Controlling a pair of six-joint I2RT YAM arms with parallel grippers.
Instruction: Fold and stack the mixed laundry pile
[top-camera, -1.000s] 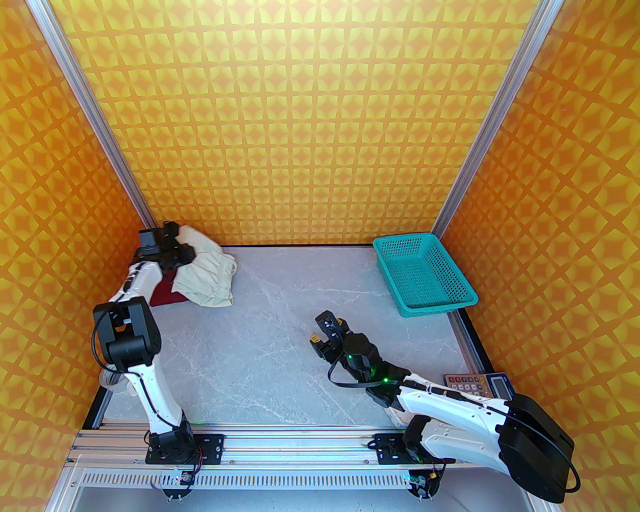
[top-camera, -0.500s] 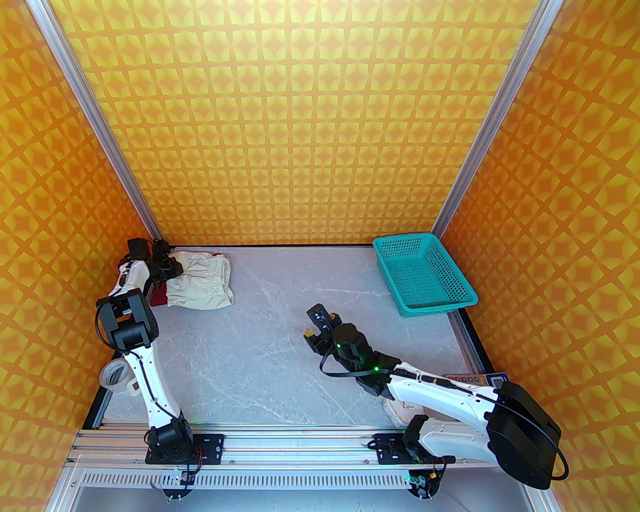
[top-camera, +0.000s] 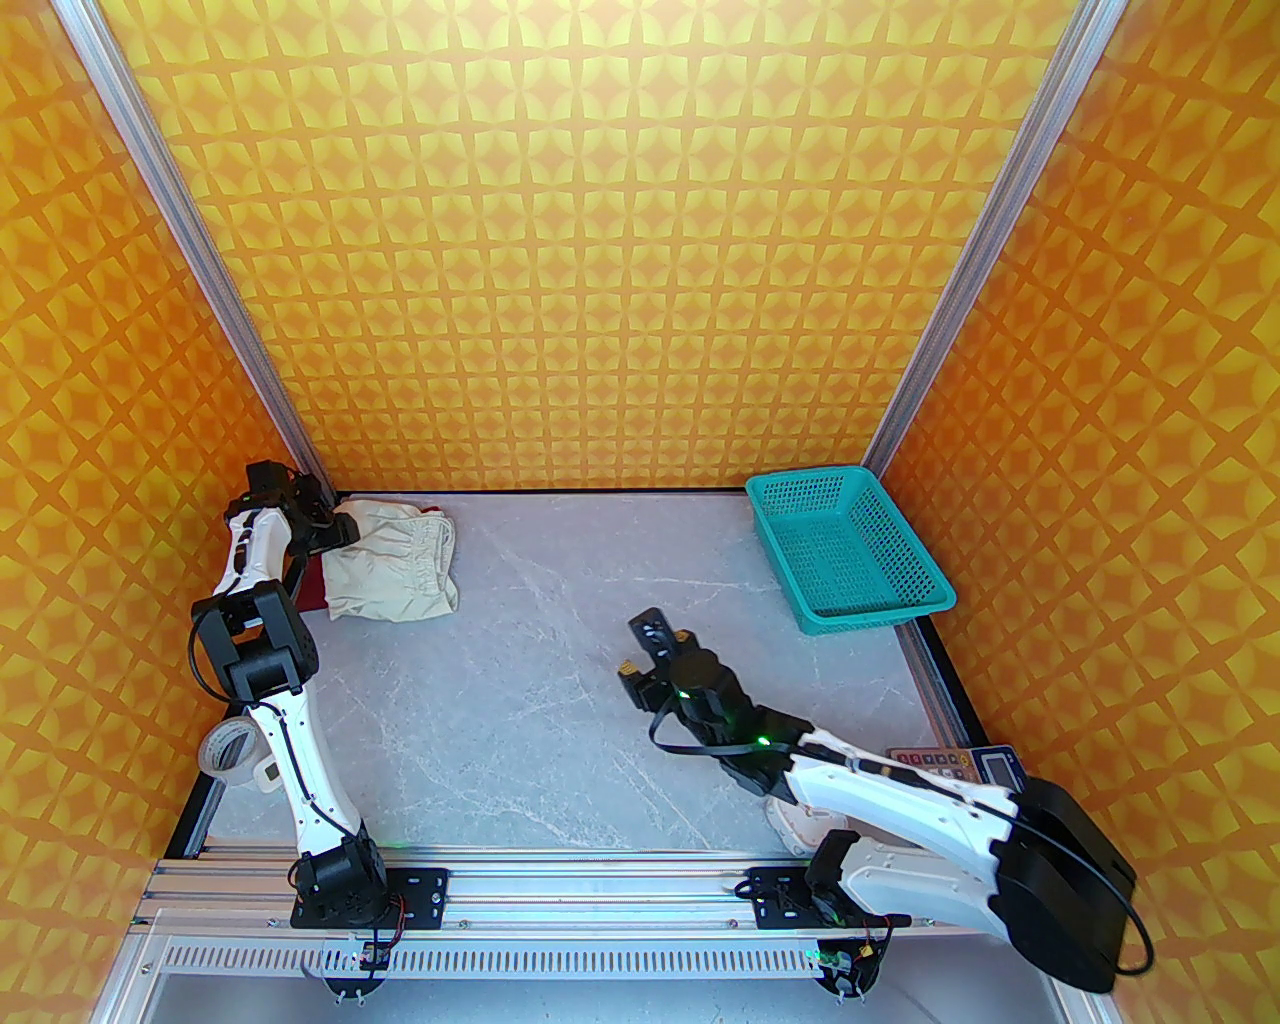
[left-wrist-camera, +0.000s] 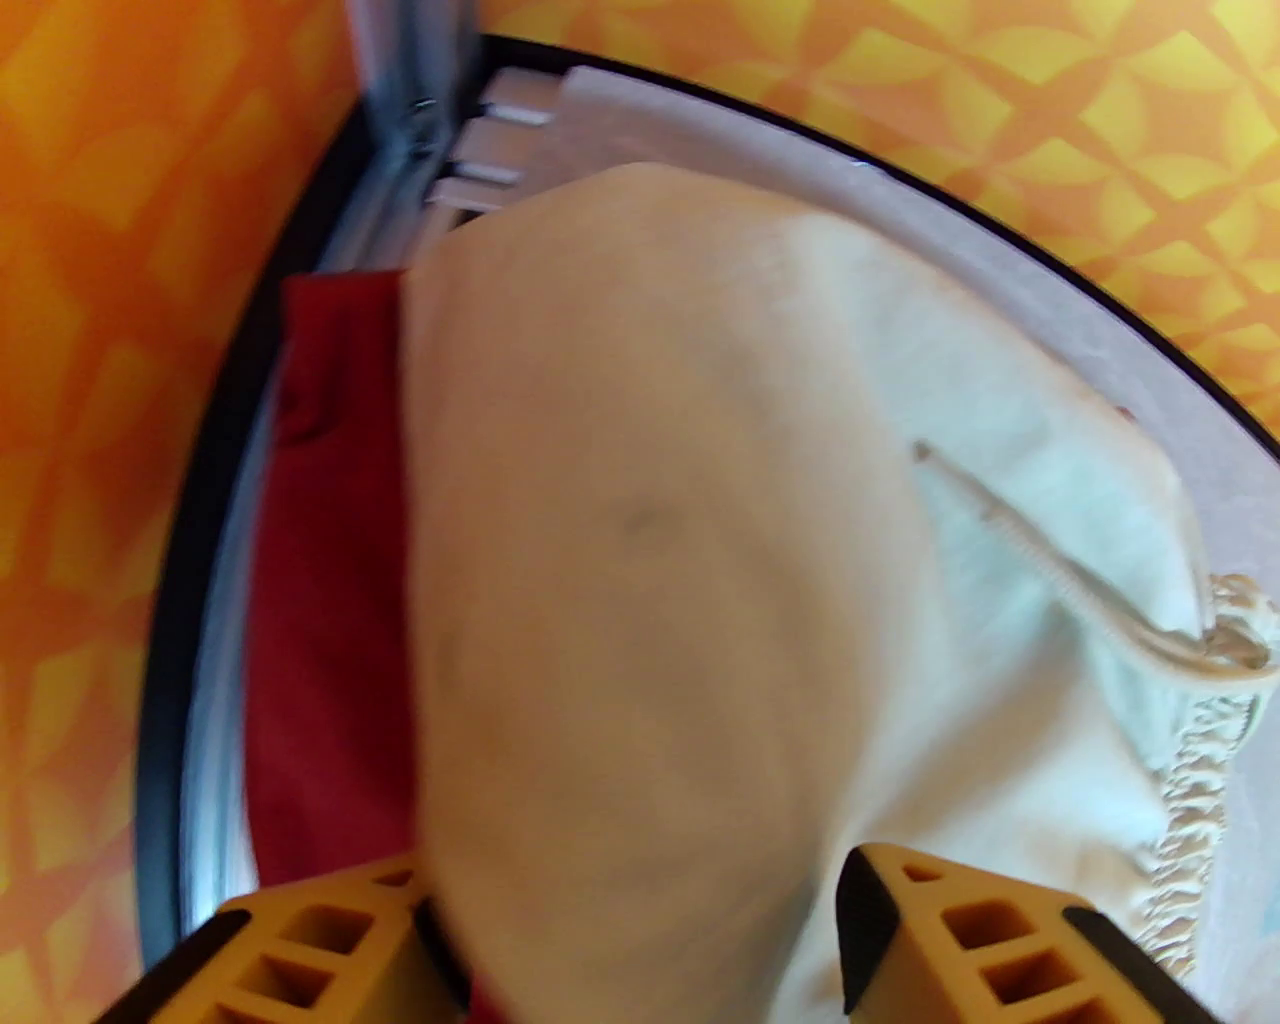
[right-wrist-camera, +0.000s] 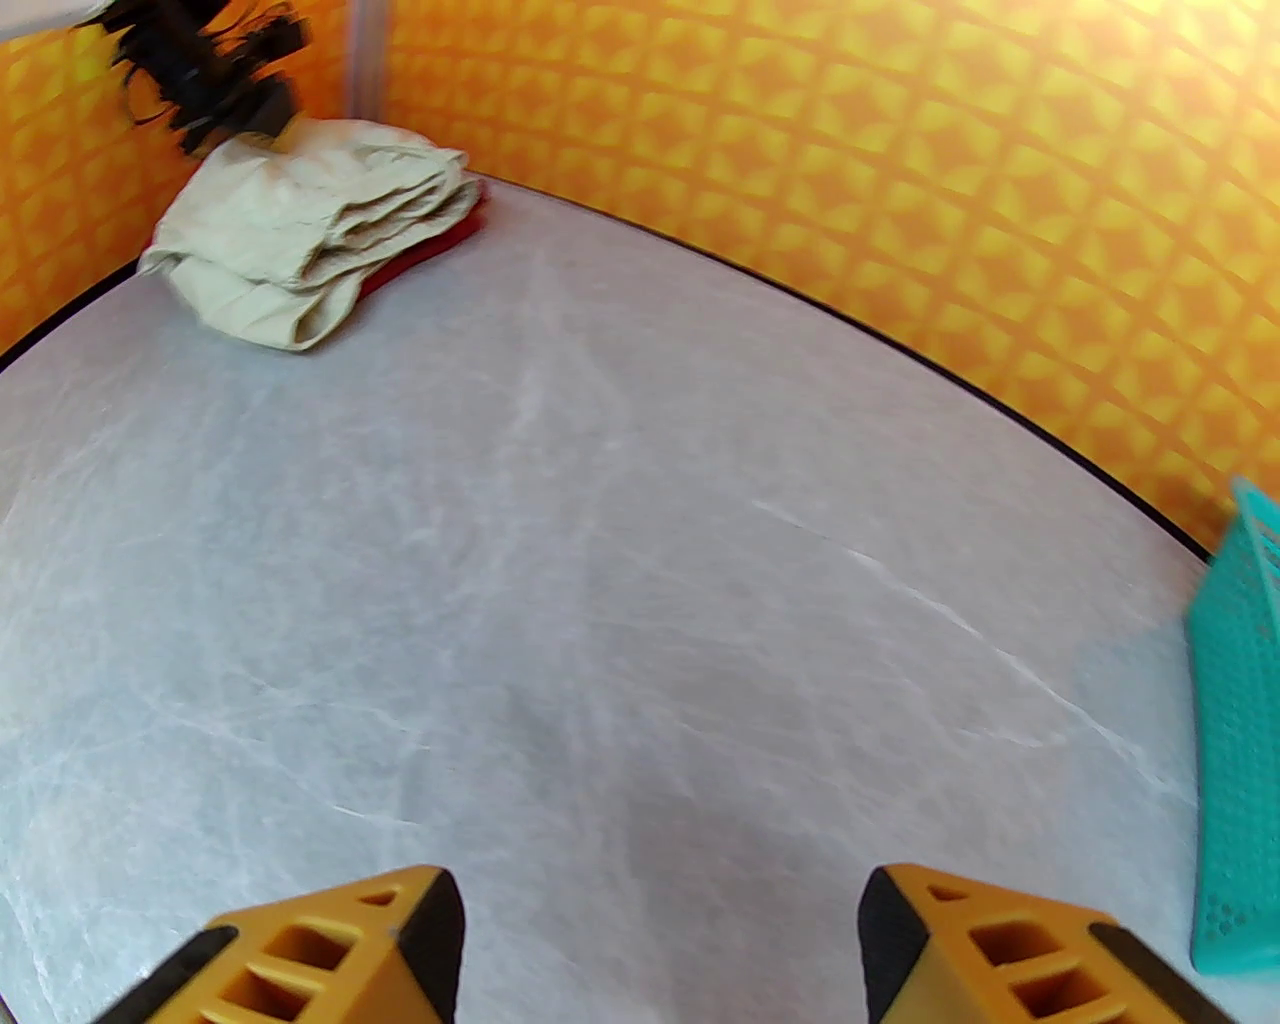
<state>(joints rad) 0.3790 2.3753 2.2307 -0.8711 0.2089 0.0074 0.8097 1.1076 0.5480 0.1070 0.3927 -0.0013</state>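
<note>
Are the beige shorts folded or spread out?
Folded: the shorts lie as a compact layered bundle atop the red shirt; stacked layers show at their edge in the right wrist view.

The top camera looks down from above and behind my bases over the whole bench (top-camera: 520, 700); my left wrist camera sits close over the shorts (left-wrist-camera: 640, 600) at the far-left corner. My right wrist camera faces that corner from mid-bench.
</note>
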